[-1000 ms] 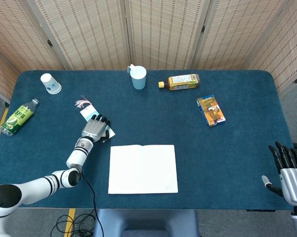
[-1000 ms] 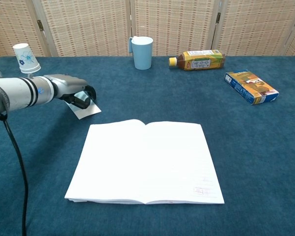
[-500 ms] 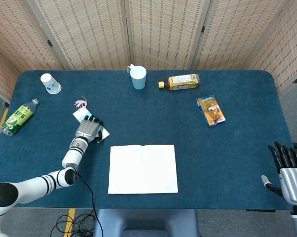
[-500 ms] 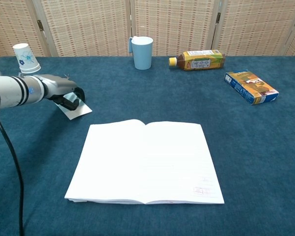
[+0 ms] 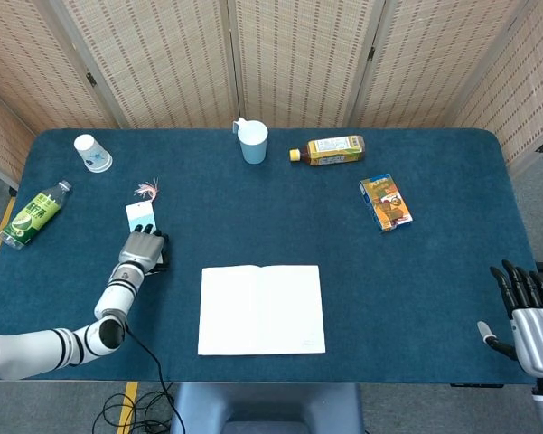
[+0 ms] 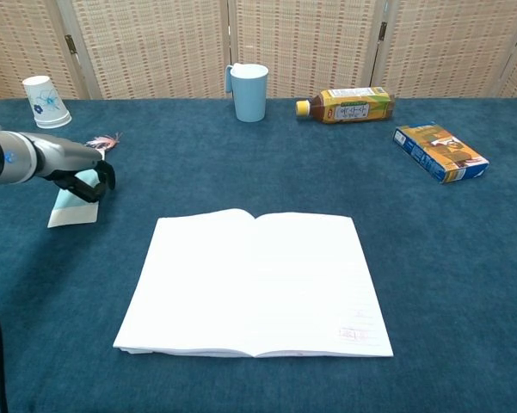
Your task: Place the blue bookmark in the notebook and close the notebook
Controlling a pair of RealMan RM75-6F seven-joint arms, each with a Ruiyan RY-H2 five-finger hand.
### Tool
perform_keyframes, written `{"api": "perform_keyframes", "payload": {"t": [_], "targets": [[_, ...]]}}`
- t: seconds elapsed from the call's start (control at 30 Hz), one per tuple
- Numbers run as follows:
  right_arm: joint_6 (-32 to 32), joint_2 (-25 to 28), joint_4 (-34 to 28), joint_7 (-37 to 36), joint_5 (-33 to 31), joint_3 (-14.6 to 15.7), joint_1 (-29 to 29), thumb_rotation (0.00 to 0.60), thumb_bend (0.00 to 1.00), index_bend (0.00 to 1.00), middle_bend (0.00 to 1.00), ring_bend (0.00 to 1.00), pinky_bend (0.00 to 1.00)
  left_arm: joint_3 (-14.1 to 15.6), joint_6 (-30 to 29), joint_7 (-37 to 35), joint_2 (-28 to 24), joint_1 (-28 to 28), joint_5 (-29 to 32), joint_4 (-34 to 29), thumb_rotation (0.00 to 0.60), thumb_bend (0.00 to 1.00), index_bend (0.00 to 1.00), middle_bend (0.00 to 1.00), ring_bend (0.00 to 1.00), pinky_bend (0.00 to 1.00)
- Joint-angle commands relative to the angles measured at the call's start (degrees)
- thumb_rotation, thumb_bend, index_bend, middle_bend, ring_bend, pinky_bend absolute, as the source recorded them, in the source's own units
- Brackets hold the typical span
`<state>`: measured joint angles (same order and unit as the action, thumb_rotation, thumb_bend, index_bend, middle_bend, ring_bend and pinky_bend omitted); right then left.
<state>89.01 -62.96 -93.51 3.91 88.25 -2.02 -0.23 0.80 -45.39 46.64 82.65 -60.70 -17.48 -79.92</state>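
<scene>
- Left hand [image 5: 143, 252] lies on the blue bookmark [image 5: 138, 215] toward the table's [image 5: 434, 271] left edge, fingers curled down over its near part; whether it truly grips it I cannot tell
- Bookmark's pink tassel [image 5: 148, 189] trails toward the far edge
- Notebook [image 5: 262, 308] lies open and flat near the front edge, apart from the bookmark
- Right hand [image 5: 528, 316] waits off the front right corner, fingers straight and apart, holding nothing
- Blue mug [image 5: 252, 141] and a lying tea bottle [image 5: 329, 149] sit along the far edge
</scene>
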Motion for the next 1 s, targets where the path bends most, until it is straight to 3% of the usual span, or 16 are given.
{"api": "perform_keyframes", "payload": {"t": [0.03, 0.27, 0.73, 1.0], "targets": [[0.05, -0.04, 0.04, -0.07, 0.13, 0.04, -0.02, 0.600, 0.21, 0.00, 0.02, 0.00, 0.00, 0.59, -3.32, -3.57, -3.43, 2.70, -6.20, -4.94, 0.286, 0.71, 0.23, 0.19, 0.01, 0.11], [0.24, -0.03, -0.09, 0.02, 0.68, 0.15, -0.02, 0.600, 0.21, 0.00, 0.02, 0.00, 0.00, 0.36, -6.12, -9.67, -5.03, 7.12, -11.62, -4.57, 0.286, 0.71, 0.22, 0.19, 0.01, 0.11], [1.04, 0.13, -1.25, 1.46, 1.45, 0.24, -0.30, 0.600, 0.21, 0.00, 0.02, 0.00, 0.00, -1.39, -0.61, -11.00, 0.04, 9.47, -2.41, 10.80, 0.286, 0.71, 0.18, 0.19, 0.01, 0.11], [1.25, 0.65, -2.18, 2.50, 1.83, 0.31, -0.39, 0.600, 0.21, 0.00, 0.03, 0.00, 0.00, -3.00, 1.25, -11.30, 3.84, 9.57, -2.71, 16.25, 0.284, 0.71, 0.18, 0.19, 0.01, 0.11]]}}
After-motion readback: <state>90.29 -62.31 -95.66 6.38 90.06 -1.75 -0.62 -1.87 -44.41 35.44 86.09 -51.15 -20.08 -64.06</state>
